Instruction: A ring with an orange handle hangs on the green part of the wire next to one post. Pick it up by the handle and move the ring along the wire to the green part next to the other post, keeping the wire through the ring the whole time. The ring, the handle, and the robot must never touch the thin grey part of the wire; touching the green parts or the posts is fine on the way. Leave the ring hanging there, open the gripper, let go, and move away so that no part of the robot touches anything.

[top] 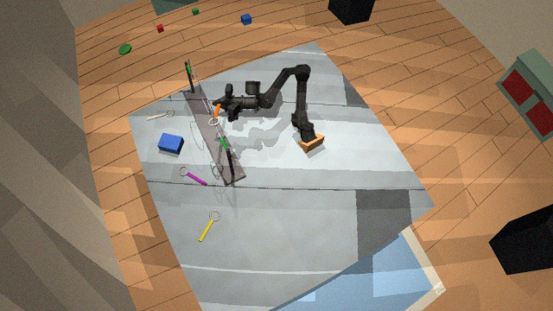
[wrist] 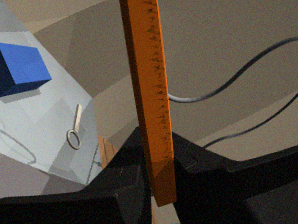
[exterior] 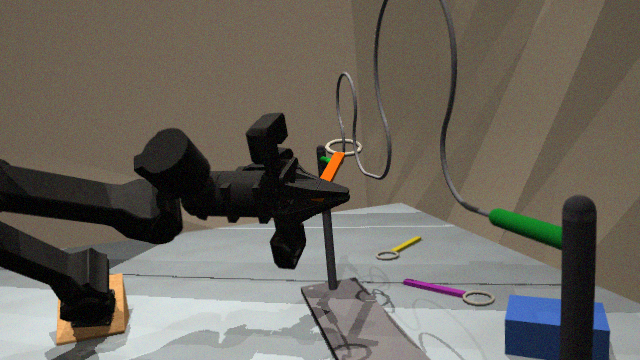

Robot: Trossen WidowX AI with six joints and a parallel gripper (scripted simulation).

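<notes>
The orange handle [top: 217, 111] [exterior: 332, 167] [wrist: 150, 75] is between the fingers of my shut gripper [top: 214, 103] [exterior: 347, 194] [wrist: 156, 134]. Its pale ring [top: 213, 125] [exterior: 327, 147] is up and beyond the fingers in the exterior view, beside the small wire loop. Two strands of the grey wire [exterior: 454, 65] [wrist: 190, 101] overlap the ring there; which pass through it, and whether they touch it, I cannot tell. One green part [top: 224, 143] [exterior: 525, 227] is by the near post [exterior: 579, 280] [top: 231, 161]; the other [top: 188, 69] [exterior: 325, 160] is by the far post [top: 190, 83] [exterior: 328, 250], partly behind the handle.
The posts stand on a grey-brown base board [top: 203, 114] [exterior: 345, 310]. A blue block [top: 170, 143] [exterior: 532, 325] [wrist: 25, 65], a magenta-handled ring [top: 196, 178] [exterior: 435, 288], a yellow-handled ring [top: 206, 231] [exterior: 407, 244] and a cream-handled ring [top: 156, 117] [wrist: 77, 117] lie on the table.
</notes>
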